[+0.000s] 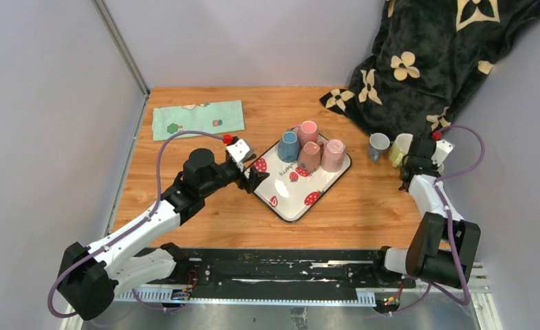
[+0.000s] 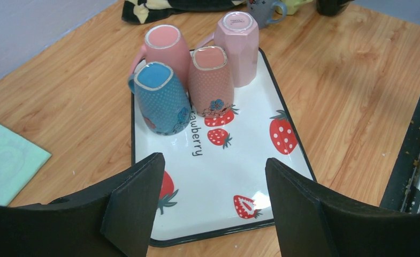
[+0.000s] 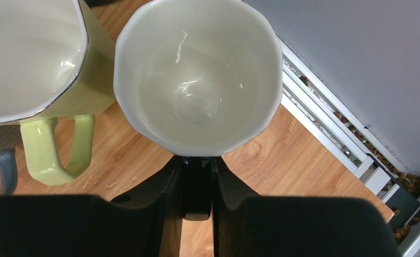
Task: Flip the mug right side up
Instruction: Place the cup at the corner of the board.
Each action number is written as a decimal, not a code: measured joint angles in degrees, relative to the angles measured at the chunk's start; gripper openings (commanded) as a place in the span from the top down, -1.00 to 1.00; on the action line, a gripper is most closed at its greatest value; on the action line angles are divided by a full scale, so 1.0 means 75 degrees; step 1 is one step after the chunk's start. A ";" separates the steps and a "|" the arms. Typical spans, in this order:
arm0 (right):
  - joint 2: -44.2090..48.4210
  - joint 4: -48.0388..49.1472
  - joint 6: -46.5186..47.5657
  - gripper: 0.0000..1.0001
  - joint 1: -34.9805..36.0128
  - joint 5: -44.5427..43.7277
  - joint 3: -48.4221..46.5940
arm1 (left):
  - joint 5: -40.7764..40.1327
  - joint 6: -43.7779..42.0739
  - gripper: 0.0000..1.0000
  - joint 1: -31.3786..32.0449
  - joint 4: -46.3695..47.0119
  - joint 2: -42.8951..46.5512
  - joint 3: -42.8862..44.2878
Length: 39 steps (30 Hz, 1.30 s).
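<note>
Four mugs stand upside down at the far end of a white strawberry tray [image 1: 291,201]: a blue one [image 2: 162,99], a pink one [image 2: 167,48], a dotted pink one [image 2: 211,77] and a pale pink one [image 2: 238,45]. My left gripper [image 2: 213,176] is open and empty, high over the tray's left edge. My right gripper [image 3: 197,160] is shut on the handle side of a black mug [image 3: 197,75], which is upright with its mouth open to the camera, at the table's right edge [image 1: 418,161].
A yellow-green mug [image 3: 31,59] and a grey-blue mug [image 1: 378,146] stand upright just left of the black mug. A black flowered blanket [image 1: 425,62] covers the back right corner. A green cloth [image 1: 198,118] lies at the back left. A metal rail [image 3: 336,128] runs beside the black mug.
</note>
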<state>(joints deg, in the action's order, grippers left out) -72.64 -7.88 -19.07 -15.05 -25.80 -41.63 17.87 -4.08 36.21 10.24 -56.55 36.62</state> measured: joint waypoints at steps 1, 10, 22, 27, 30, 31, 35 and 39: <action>-0.0012 0.0026 0.0000 0.87 -0.0006 0.0026 0.0000 | 0.0000 0.0000 -0.53 0.0000 0.0003 0.0000 0.0000; -0.0105 0.0105 0.0006 0.51 -0.0017 0.0181 -0.0064 | 0.0003 -0.0003 -0.53 0.0000 0.0003 0.0000 -0.0003; -0.0105 0.0058 0.0006 0.12 -0.0017 0.0303 -0.0245 | 0.0076 -0.0006 -0.53 0.0000 0.0006 0.0000 -0.0015; -0.0096 -0.0003 -0.0003 0.07 -0.0017 0.0300 -0.0256 | 0.0082 -0.0006 -0.53 0.0000 0.0009 0.0003 -0.0015; -0.0064 -0.0076 -0.0006 0.03 -0.0020 0.0297 -0.0256 | 0.0079 -0.0006 -0.53 0.0000 0.0009 0.0003 -0.0015; -0.0041 -0.0105 -0.0009 0.01 -0.0017 0.0297 -0.0256 | 0.0079 -0.0006 -0.54 0.0000 0.0009 0.0003 -0.0015; 0.0152 -0.0181 -0.0064 -0.08 -0.0020 0.0297 -0.0245 | 0.0085 -0.0006 -0.54 0.0000 0.0009 0.0003 -0.0015; 0.0469 -0.0166 -0.0108 -0.14 -0.0020 0.0297 -0.0125 | 0.0131 -0.0006 -0.54 0.0000 0.0009 0.0003 -0.0015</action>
<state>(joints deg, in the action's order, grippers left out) -69.12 -9.13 -19.88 -15.20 -23.57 -42.57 18.85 -4.12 36.21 10.31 -56.53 36.51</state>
